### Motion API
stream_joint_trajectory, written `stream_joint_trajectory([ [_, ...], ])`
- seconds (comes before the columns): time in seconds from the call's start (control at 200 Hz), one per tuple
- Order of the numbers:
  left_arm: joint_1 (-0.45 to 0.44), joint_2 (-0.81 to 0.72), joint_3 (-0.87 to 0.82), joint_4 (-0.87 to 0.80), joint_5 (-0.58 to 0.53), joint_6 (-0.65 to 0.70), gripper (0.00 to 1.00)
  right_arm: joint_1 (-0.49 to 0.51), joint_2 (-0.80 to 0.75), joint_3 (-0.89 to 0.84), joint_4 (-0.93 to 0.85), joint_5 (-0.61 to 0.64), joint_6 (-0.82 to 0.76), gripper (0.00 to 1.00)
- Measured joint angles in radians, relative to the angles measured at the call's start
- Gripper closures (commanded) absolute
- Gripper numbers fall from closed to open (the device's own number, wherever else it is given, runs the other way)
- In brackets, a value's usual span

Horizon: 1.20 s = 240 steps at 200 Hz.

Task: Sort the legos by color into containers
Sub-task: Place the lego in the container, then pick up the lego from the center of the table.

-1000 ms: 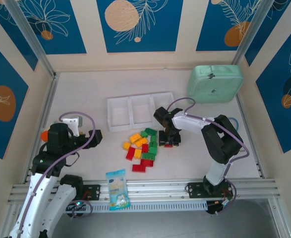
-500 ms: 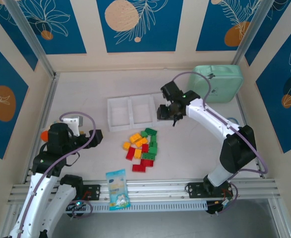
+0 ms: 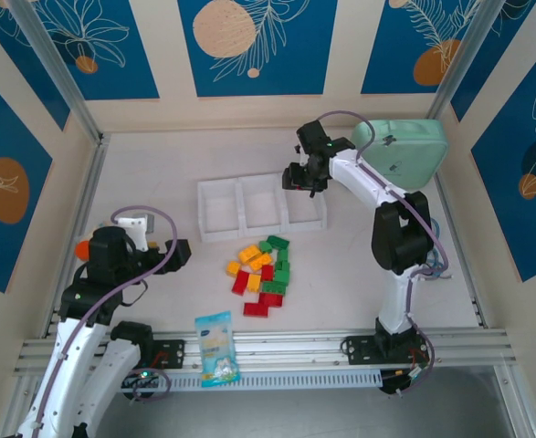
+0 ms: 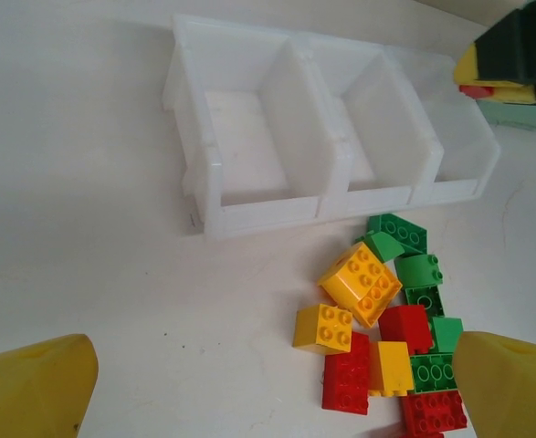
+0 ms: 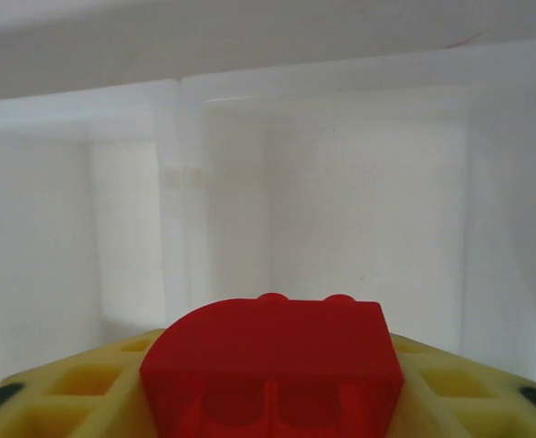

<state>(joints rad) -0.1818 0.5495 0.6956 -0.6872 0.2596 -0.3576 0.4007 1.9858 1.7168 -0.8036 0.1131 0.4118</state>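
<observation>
Starting at the near edge, a blue-and-white snack packet (image 3: 215, 349) lies flat beside the rail and is no part of the sort. The left gripper (image 4: 269, 383) hangs well above the table with its yellow fingers (image 4: 30, 388) spread wide and nothing between them, apparently parked clear of the work.

Just beyond it, the legos (image 3: 263, 274) sit in one loose heap on the table. They are small, glossy, hard plastic bricks with round studs, red, green and yellow-orange mixed, several touching or leaning on each other.

Behind the heap stands the white tray (image 3: 217, 210), of thin plastic with low straight walls and three square compartments in a row. The left and middle compartments show bare floors.

The right gripper (image 3: 302, 178) is poised over the right-end compartment, judged to be the place chosen for red. A red brick (image 5: 272, 365), with a rounded upper edge and two studs, sits between its yellow pads (image 5: 76, 388), which have moulded pockets. Whether they grip it or merely flank it cannot be told.

Farthest back, a mint-green rounded case (image 3: 397, 153) rests near the wall, well apart from the heap.
</observation>
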Motion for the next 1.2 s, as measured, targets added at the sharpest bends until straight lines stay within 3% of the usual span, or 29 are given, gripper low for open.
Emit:
stream_joint_trajectory([
  [0.145,0.000,-0.013,-0.002,0.008,0.005,0.000,0.01,0.001,-0.007,0.000,-0.028,-0.014,0.006,0.14],
  [0.2,0.000,-0.014,-0.002,0.012,0.007,0.000,0.01,0.008,-0.021,-0.001,-0.043,-0.016,0.023,0.00],
  [0.385,0.000,-0.025,-0.004,0.016,0.010,0.000,0.01,0.062,-0.159,-0.085,-0.080,-0.009,0.063,0.00],
  [0.575,0.000,-0.042,-0.006,0.018,0.014,0.000,0.01,0.180,-0.313,-0.230,-0.119,0.003,0.152,0.05],
  [0.76,0.000,-0.044,-0.008,0.018,0.014,0.000,0.01,0.275,-0.326,-0.367,-0.129,0.016,0.224,0.17],
  [1.201,0.000,-0.069,-0.009,0.021,0.025,0.000,0.01,0.291,-0.188,-0.423,-0.066,0.014,0.260,0.32],
])
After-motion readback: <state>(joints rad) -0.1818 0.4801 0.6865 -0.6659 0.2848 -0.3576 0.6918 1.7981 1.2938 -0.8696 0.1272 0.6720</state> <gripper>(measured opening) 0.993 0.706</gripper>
